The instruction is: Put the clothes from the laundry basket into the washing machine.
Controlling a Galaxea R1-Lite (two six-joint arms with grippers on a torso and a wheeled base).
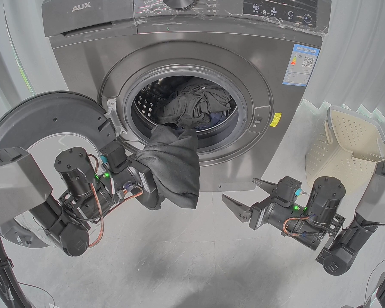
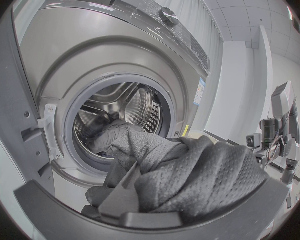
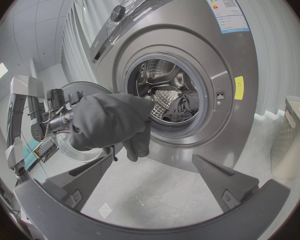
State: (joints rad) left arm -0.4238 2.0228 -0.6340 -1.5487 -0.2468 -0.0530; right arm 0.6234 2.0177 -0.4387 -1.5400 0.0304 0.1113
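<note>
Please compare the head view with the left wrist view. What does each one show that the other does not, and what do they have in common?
Extra in the head view: the pale laundry basket, standing to the right of the washing machine.
Extra in the left wrist view: the ceiling and a white wall.
Both: the machine's open drum with dark clothes inside, and the dark garment held by the left tool in front of the opening.
</note>
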